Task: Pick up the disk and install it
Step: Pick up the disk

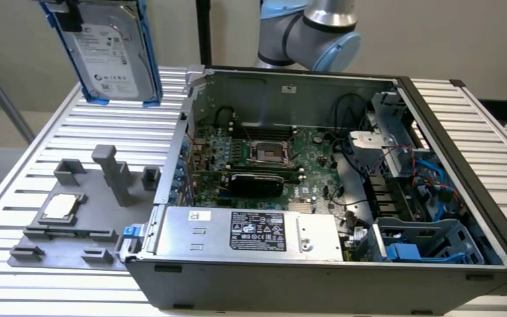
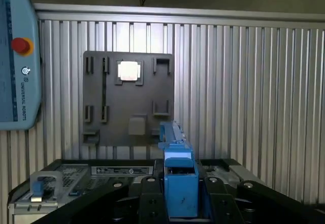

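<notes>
Currently your claw (image 2: 180, 199) is clamped on the blue carrier edge of the disk (image 1: 111, 51). The disk hangs high over the ribbed table (image 1: 51, 132), long axis near upright, at the exterior view's left of the open computer case (image 1: 324, 277). The blue drive cage (image 1: 430, 244) sits in the case's near corner on the exterior view's right — well apart. Below the disk lies the grey fixture plate (image 1: 68, 231) with a CPU chip (image 1: 61, 206).

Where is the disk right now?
In the exterior view's upper left, the disk hangs roughly upright in the gripper, above the slatted table that carries the grey fixture plate, left of the open computer case.
</notes>
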`<action>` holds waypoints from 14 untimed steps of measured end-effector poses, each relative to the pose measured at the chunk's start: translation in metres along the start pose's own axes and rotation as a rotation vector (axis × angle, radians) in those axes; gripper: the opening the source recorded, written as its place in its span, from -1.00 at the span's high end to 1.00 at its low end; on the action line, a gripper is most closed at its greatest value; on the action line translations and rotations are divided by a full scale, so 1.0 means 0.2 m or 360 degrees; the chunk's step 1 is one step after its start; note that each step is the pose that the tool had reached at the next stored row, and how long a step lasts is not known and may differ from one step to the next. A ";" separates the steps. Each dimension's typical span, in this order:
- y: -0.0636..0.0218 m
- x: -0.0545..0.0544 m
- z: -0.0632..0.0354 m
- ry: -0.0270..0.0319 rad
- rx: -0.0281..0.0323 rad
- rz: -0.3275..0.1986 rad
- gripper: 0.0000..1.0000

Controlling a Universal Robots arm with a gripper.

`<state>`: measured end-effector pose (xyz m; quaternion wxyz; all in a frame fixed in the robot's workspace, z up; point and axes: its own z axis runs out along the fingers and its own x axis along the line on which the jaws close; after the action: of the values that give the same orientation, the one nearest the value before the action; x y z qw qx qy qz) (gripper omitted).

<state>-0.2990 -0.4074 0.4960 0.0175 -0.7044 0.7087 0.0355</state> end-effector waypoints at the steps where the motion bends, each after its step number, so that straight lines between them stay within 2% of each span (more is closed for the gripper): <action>1: -0.022 0.00 -0.019 -0.00014 0.00000 0.0000 0.35; 6: -0.135 0.04 -0.073 -0.00036 -0.00001 0.0000 0.35; 14: -0.283 0.12 -0.087 -0.00037 -0.00007 0.0000 0.35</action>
<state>-0.2421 -0.4339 0.5100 0.0182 -0.7044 0.7086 0.0364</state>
